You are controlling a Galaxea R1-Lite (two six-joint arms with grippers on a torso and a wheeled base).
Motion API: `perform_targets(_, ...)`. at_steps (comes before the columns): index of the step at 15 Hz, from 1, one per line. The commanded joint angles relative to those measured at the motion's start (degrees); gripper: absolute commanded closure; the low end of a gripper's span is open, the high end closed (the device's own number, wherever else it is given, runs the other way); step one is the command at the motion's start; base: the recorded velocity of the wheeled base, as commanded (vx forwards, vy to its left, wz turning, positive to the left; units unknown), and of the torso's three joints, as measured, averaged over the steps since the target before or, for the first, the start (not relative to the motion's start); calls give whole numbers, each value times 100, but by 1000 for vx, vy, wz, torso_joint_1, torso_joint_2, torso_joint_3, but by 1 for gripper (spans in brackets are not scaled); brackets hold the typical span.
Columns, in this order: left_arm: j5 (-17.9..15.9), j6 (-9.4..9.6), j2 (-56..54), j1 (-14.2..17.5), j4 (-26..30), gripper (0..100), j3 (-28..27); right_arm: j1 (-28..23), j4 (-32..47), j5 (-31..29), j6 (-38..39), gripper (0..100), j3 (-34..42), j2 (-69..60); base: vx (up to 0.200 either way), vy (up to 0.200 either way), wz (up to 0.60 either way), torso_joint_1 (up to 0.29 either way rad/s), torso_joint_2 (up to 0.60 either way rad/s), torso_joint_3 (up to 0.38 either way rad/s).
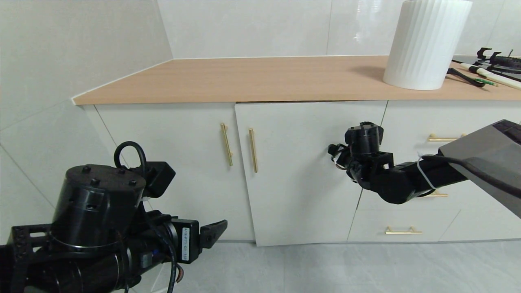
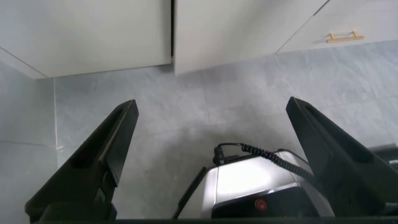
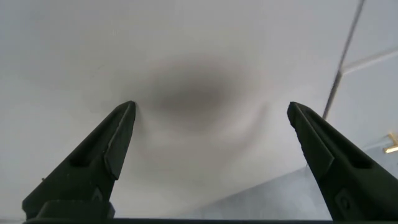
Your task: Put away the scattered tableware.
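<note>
1. one long wooden counter is running across the wall, and nothing on it is looking put away yet.
2. the white cabinet door below is facing my right gripper, which is sitting close to the panel with its jaws spread wide, gripping nothing.
3. the tall white ribbed holder is standing upright on the counter's right part.
4. my left gripper is hanging low over the floor, jaws apart and empty.
5. the scattered tableware is lying loose on the counter just beside the holder, well apart from both my grippers; i'm judging that the whole job is waiting to be done.
</note>
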Motion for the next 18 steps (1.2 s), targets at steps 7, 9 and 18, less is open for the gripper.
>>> perform_targets(7,1,-2,-10,0,-3,0,1,-104,1,-269,1,0,-295,218,0,0,0,0,0,0)
perform_targets(9,1,-2,-19,0,-3,0,1,-104,1,-269,1,0,-286,210,0,0,0,0,0,0)
perform_targets(18,45,60,-1135,123,32,0,379,-33,10,-50,-781,0,3695,-4721,0,0,0,0,0,0)
